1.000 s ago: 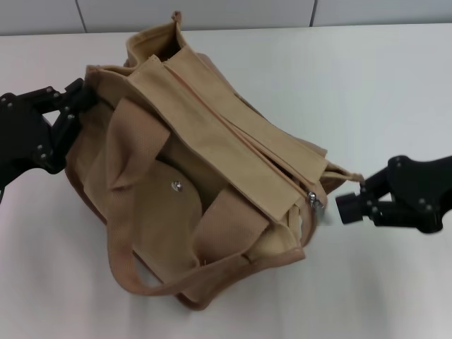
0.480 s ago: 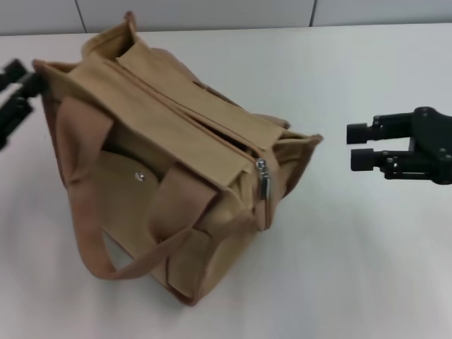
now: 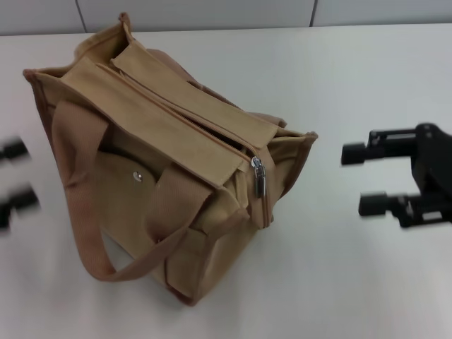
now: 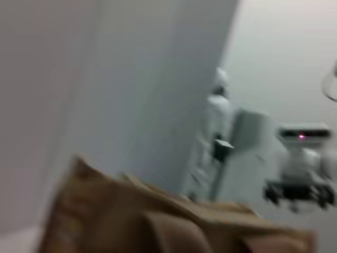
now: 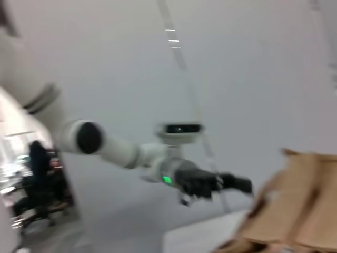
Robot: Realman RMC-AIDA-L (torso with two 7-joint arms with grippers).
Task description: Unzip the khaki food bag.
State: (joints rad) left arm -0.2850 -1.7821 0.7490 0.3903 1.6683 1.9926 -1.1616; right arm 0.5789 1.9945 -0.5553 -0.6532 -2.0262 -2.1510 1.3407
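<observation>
The khaki food bag (image 3: 162,152) stands on the white table, tilted, with its snap pocket flap (image 3: 134,180) facing me. Its silver zipper pull (image 3: 259,179) hangs at the bag's right end. One webbing handle (image 3: 85,212) droops down the front. My right gripper (image 3: 360,180) is open and empty, apart from the bag to the right of the pull. My left gripper (image 3: 14,176) is open and empty at the far left, clear of the bag. The bag also shows blurred in the left wrist view (image 4: 158,224) and in the right wrist view (image 5: 300,205).
The white table (image 3: 339,282) runs to a grey wall (image 3: 212,10) at the back. The right wrist view shows a white arm with a black gripper (image 5: 210,182) beyond the bag.
My left gripper has let go of the bag's left end and drawn away to the left. The bag has shifted left and stands more upright. My right gripper has opened wider.
</observation>
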